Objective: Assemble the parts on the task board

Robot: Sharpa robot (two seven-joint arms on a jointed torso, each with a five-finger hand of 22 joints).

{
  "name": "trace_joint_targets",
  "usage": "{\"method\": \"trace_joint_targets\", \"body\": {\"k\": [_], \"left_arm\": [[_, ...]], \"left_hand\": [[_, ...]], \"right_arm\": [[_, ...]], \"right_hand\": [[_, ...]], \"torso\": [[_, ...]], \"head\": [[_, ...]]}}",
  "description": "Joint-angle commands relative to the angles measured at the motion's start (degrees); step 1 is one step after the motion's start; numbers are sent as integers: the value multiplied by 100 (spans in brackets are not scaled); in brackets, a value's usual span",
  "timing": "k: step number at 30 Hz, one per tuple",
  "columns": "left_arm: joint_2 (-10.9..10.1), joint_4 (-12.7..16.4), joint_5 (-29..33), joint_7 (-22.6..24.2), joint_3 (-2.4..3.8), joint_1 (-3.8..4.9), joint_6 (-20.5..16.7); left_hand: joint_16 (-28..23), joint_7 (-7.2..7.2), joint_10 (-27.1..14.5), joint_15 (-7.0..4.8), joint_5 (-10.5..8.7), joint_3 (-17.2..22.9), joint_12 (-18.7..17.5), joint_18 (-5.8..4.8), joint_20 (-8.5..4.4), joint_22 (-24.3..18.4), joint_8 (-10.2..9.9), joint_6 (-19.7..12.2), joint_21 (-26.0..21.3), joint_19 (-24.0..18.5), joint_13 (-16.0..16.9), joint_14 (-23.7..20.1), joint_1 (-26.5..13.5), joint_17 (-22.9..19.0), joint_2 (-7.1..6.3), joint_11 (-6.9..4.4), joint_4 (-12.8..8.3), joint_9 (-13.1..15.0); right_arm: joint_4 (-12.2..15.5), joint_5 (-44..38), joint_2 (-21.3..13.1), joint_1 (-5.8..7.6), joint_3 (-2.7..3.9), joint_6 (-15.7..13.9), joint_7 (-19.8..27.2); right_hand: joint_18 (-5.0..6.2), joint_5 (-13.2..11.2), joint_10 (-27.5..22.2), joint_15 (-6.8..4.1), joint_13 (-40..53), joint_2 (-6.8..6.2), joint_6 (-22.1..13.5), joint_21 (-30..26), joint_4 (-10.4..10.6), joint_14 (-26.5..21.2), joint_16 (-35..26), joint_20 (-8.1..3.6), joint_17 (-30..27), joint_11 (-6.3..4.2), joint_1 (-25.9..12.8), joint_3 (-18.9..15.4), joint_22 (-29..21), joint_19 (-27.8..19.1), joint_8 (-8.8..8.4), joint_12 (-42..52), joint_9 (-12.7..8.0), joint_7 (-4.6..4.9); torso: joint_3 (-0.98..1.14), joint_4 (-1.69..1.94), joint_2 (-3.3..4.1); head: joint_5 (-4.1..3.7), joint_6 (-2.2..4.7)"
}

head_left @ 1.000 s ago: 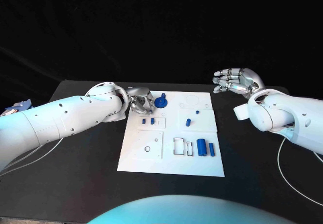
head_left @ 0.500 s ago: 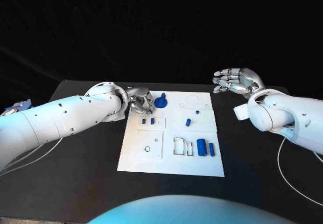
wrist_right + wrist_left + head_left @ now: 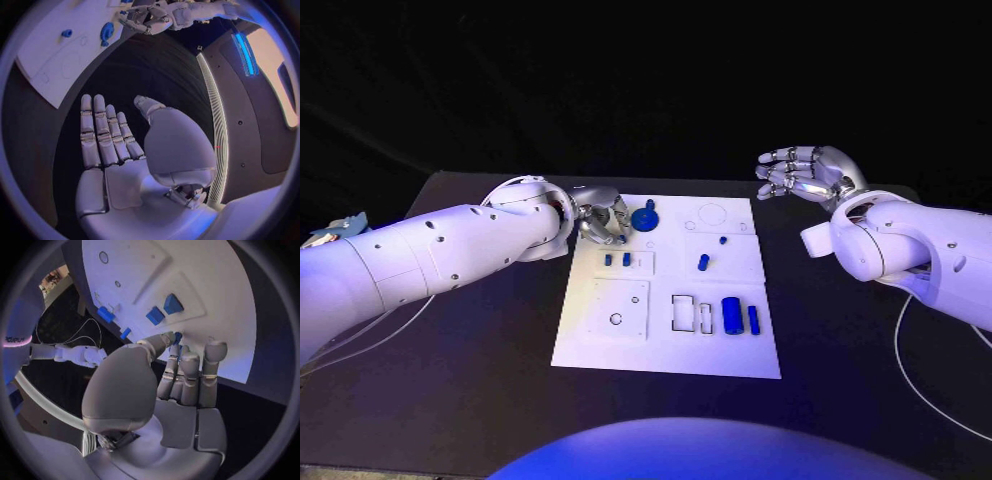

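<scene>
**Left hand at board's upper-left corner, pinching a small blue part**

Left of frame: left hand (image 3: 599, 218), smooth silver metal, sits over the task board's (image 3: 589, 345) upper-left corner. Wrist view shows its fingers (image 3: 187, 371) drawn together on a small blue piece (image 3: 177, 337), likely to seat it. Just beside it stands a round blue knob part (image 3: 645, 217).

Centre: flat white board on the matte black table (image 3: 459, 390); short blue pegs (image 3: 704, 263) and cylinders (image 3: 731, 315) lie near rectangular slots.

Upper right: right hand (image 3: 805, 172) raised off the board, spread, holding nothing, probably kept clear.

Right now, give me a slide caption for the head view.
Left hand at the task board's far corner beside a round blue part; right hand open, raised off-board.
</scene>
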Motion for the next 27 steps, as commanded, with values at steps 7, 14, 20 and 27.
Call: {"method": "trace_joint_targets", "body": {"k": [7,14,20,27], "left_arm": [[2,4,126,78,2,0,12],[-37,35,320,203,3,0,-78],[-176,109,1456,639,31,1,-396],[-495,306,3758,1551,95,4,-1154]], "left_hand": [[45,-31,-29,11,8,28,33,38,25,4,-87,-96,-19,-16,-13,-51,-50,-14,-21,24,-16,-30],[50,-31,-32,12,7,23,35,35,26,14,-94,-101,-12,-10,-15,-46,-57,-7,-27,25,-14,-33],[51,2,-31,14,11,-22,63,50,33,-58,-143,-130,-58,-44,-21,-59,-151,-63,-54,19,40,-50],[-101,90,162,7,40,-29,195,124,29,-462,-168,-35,-359,-274,-15,-259,-269,-451,11,5,156,-53]], "right_arm": [[-2,-23,3,-5,2,45,55],[-12,-29,5,-8,2,49,53],[-52,-133,6,-10,2,81,39],[-123,-750,-10,-11,2,151,-2]], "right_hand": [[52,37,-45,-10,-5,40,-33,-21,-8,26,-27,-2,7,11,13,-35,-5,57,33,18,-9,539],[51,37,-48,-10,-6,39,-35,-23,-10,25,-29,-2,7,12,16,-37,-9,58,34,20,-11,540],[63,19,3,-45,-6,61,34,-6,-131,95,-6,-24,22,-20,182,40,-28,111,83,59,-13,509],[60,-209,689,-322,-41,-45,617,474,-560,823,156,-332,101,-262,437,617,201,609,164,-191,-155,298]], "torso": [[2,-1,-1],[-1,-3,-2],[-3,-3,-7],[-3,5,-12]], "head": [[1,6],[1,22],[-5,36],[-12,82]]}}
